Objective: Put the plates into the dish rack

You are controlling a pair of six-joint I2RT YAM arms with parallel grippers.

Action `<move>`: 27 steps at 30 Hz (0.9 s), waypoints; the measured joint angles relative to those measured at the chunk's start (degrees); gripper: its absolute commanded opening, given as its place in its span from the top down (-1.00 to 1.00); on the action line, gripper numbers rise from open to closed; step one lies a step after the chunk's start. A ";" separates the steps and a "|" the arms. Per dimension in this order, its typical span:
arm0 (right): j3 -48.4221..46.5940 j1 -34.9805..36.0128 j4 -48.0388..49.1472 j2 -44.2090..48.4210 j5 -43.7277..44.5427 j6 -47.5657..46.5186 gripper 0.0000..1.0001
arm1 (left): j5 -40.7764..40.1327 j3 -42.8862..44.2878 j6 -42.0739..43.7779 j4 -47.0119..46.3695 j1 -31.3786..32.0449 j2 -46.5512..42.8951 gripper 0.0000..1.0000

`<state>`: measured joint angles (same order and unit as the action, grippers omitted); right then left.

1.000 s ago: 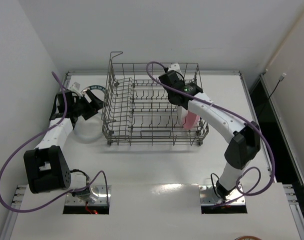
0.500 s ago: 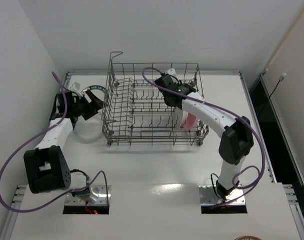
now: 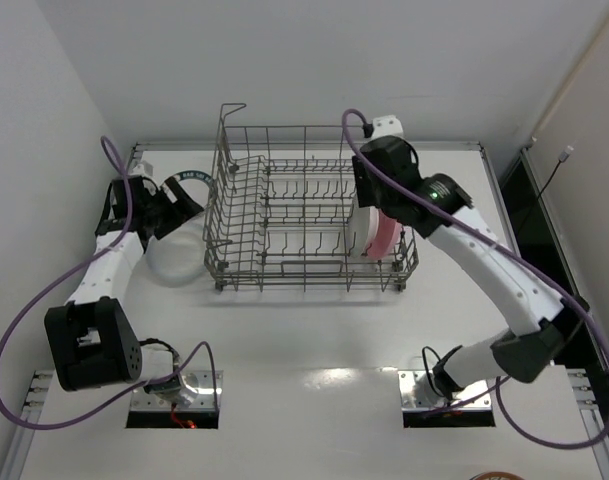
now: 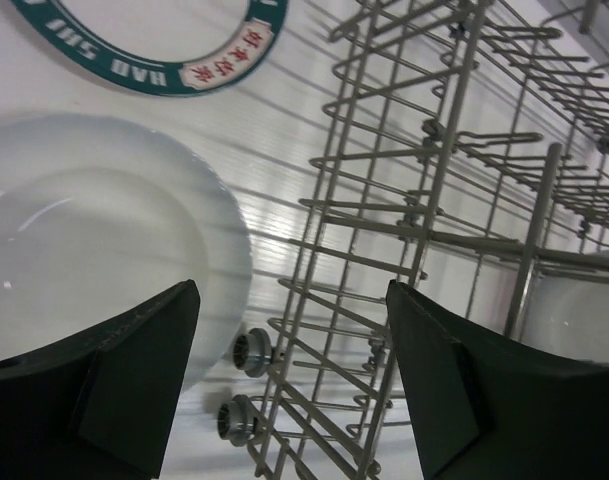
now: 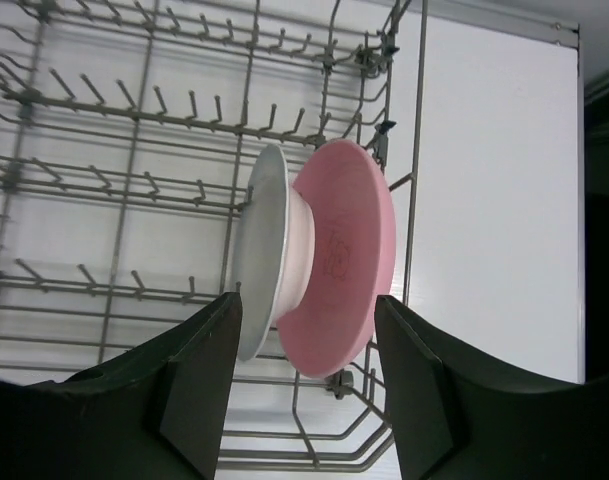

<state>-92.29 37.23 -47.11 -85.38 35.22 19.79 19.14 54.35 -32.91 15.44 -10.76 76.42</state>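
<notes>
The grey wire dish rack (image 3: 284, 215) stands mid-table. At its right end a pink plate (image 3: 386, 240) and a whitish plate (image 3: 362, 232) stand on edge side by side between tines; both show in the right wrist view, the pink plate (image 5: 349, 250) right of the whitish plate (image 5: 264, 250). My right gripper (image 3: 372, 195) hovers above them, open and empty (image 5: 309, 380). Left of the rack a whitish plate (image 3: 174, 260) and the white plate with the dark lettered rim (image 3: 189, 178) lie on the table. My left gripper (image 3: 182, 212) is open and empty over them (image 4: 294, 370).
In the left wrist view the whitish plate (image 4: 84, 240) lies close to the rack's left wall (image 4: 434, 200) and its small wheels (image 4: 249, 352). The lettered plate (image 4: 154, 60) lies beyond it. The rack has tall mesh sides. White walls close in at left and back.
My right gripper has lifted up, leaving the whitish plate standing beside the pink one. The left gripper has shifted slightly.
</notes>
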 measured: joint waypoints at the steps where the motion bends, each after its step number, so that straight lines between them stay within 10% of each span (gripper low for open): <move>1: 0.76 0.02 0.15 2.14 -0.59 0.00 -0.06 | -1.46 0.63 0.42 0.96 0.17 -0.02 -0.47; 16: 24.55 -0.02 5.57 10.08 -6.56 0.09 -0.06 | -40.39 5.22 6.60 15.39 15.06 -4.02 -0.67; 27: 24.90 -0.46 6.36 4.37 -5.97 -0.31 -0.06 | -44.26 10.64 11.45 20.39 17.27 16.61 -0.67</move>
<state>-67.40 36.77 -40.75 -81.01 29.26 19.49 -25.12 64.99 -21.45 35.83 6.50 93.03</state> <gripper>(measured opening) 0.532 0.830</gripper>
